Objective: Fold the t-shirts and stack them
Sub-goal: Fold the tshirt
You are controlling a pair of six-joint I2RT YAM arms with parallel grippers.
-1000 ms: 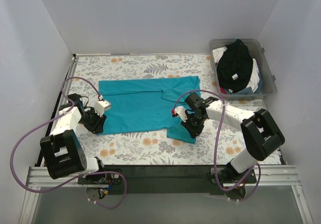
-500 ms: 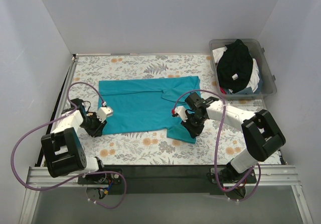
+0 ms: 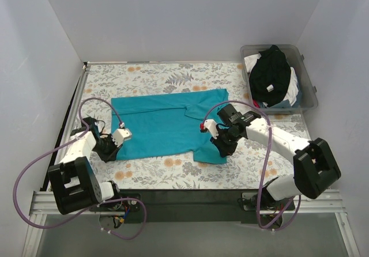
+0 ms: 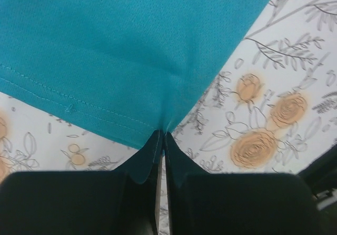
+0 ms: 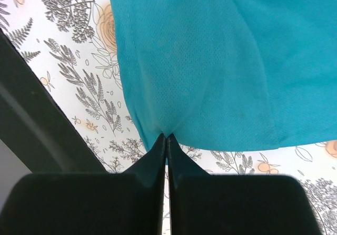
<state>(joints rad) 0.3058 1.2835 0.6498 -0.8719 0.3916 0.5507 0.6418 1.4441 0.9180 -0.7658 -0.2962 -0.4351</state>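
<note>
Left gripper (image 4: 162,140): clamped on the teal t-shirt (image 4: 131,45). Jaws are pressed together with a tab of the stitched hem corner pinched between them. The cloth fans out ahead of the fingertips, with a small pucker right at the pinch. In the wrist view the hem stitching runs off to the left of the fingers. Floral tablecloth (image 4: 274,114) shows on both sides of the pinch, more on the right.

Right gripper (image 5: 167,140): also clenched on the same shirt, biting its edge where the folds converge at the tips. The shirt fills everything ahead and to the right of the fingers, and a stitched seam runs ahead-left. Tablecloth lies left of the tips and just under them. The dark table edge (image 5: 37,135) lies further left.

Top view: the shirt lies spread on the tablecloth between the two grippers. The left one is at its near-left corner and the right one at its near-right corner. Most of the cloth is on the far side of both. The right end looks doubled over, with a fold line far-left of the right gripper.

Bin (image 3: 312,87): beyond the right gripper and off to its right, well apart. It holds a black t-shirt (image 3: 271,70) with a small white label, lying on top of whitish cloth (image 3: 250,61). Neither gripper touches it.
</note>
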